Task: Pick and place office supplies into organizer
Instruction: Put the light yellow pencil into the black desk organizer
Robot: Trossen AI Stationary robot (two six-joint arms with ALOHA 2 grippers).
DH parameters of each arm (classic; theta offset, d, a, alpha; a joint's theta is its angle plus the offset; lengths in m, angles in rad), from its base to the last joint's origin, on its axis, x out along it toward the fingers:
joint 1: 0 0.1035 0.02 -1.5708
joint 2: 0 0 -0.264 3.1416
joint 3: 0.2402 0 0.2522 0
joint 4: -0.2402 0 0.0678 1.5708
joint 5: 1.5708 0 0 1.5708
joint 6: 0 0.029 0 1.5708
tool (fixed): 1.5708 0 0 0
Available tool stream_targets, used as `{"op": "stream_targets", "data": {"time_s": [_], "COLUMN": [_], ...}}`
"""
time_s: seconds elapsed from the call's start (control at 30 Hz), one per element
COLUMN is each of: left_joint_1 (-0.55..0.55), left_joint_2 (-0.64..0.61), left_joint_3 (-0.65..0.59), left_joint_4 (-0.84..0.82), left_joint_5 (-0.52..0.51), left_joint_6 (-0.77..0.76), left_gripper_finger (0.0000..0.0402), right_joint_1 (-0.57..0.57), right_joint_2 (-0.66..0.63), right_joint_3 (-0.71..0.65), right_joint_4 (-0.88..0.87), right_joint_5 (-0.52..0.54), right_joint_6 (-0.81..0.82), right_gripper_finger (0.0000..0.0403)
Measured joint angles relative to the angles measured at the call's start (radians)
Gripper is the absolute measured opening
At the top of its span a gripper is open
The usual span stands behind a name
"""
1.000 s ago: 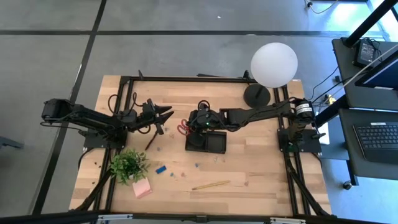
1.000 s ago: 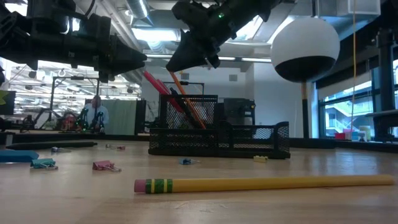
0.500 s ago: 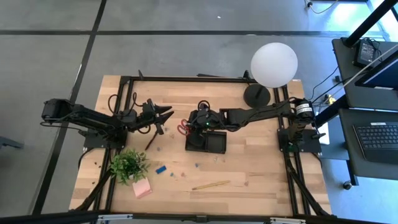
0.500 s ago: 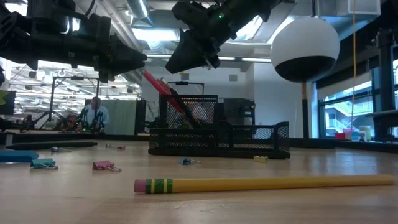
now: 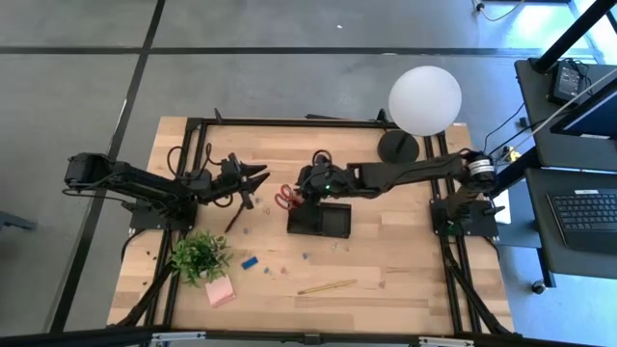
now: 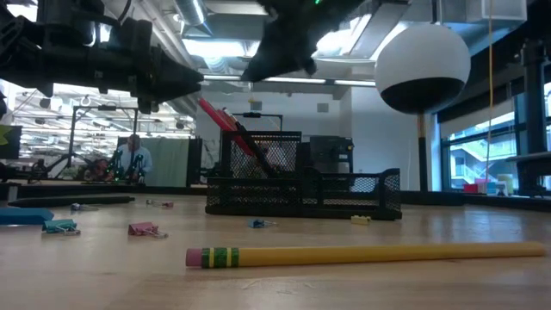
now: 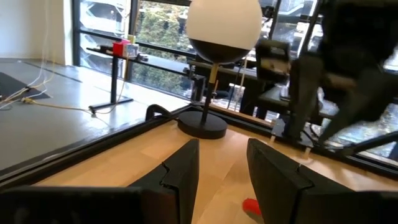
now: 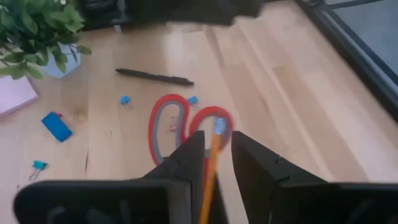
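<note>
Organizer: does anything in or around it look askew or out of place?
Yes. The red-handled scissors lean steeply out of the organizer's tall compartment, with the handles overhanging its rim toward the left arm's side. A pencil and small clips lie loose outside it.

From up top my feed is evenly lit, with hardly any shadows on the table (image 5: pixel 386 260). Down low, bright ceiling lights and windows leave both arms as dark silhouettes, and the pencil (image 6: pixel 362 253) right up close is soft. My right wrist view is motion-smeared along its far edge.
</note>
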Motion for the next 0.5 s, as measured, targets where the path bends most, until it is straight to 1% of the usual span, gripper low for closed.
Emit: {"op": "stream_targets", "data": {"time_s": [0.1,0.23,0.3,0.37,0.43,0.5], "left_joint_1": [0.0,0.0,0.0,-0.002,-0.002,-0.001], "left_joint_2": [0.0,0.0,0.0,0.0,0.0,0.0], "left_joint_3": [0.0,0.012,0.032,0.06,0.103,0.151], "left_joint_4": [0.0,-0.003,-0.006,-0.029,-0.093,-0.18], "left_joint_5": [0.049,0.139,0.187,0.224,0.258,0.304], "left_joint_6": [-0.028,-0.047,-0.015,0.043,0.105,0.16], "left_gripper_finger": [0.013,0.013,0.013,0.013,0.013,0.0131], "right_joint_1": [-0.014,-0.032,-0.037,-0.038,-0.038,-0.038], "right_joint_2": [-0.071,-0.19,-0.257,-0.324,-0.385,-0.438], "right_joint_3": [-0.008,-0.084,-0.147,-0.221,-0.297,-0.363], "right_joint_4": [-0.071,-0.102,-0.087,-0.048,-0.018,0.019], "right_joint_5": [0.001,0.004,0.006,0.034,0.089,0.118], "right_joint_6": [0.0,-0.002,0.001,0.022,0.047,0.087], "right_gripper_finger": [0.0085,0.0085,0.0085,0.0085,0.0085,0.0085]}}
